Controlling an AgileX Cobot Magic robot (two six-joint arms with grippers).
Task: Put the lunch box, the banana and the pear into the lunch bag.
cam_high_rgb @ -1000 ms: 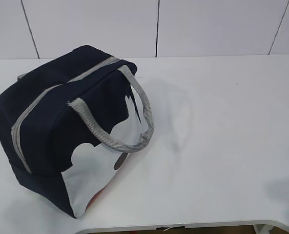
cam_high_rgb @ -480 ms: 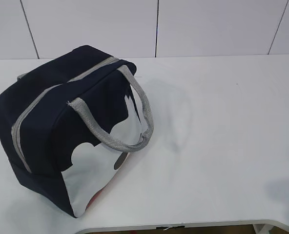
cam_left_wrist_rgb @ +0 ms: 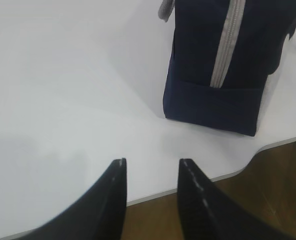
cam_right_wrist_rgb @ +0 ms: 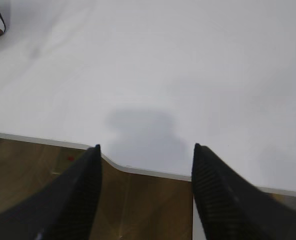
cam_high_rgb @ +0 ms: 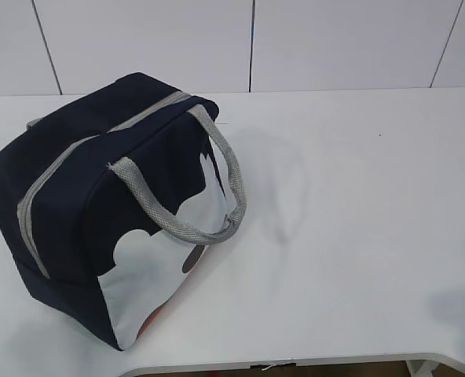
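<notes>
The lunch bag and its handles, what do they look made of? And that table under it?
The lunch bag looks like matte navy fabric: it sags softly and carries no shine. Its white side panel seems smoother, perhaps printed cloth. The grey handles look like woven webbing; a ribbed weave shows. The table appears to be a smooth white board, probably laminate, though that is uncertain.

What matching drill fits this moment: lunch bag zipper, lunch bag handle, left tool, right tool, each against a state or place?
Column one:
1. zipper
2. near handle
3. left tool
4. right tool

Column two:
A. open, over the table edge, far from the lunch bag
B. closed along the top
C. drooping over the white side panel
D. open, empty, near the bag's end

Pairs: 1-B, 2-C, 3-D, 4-A
</notes>
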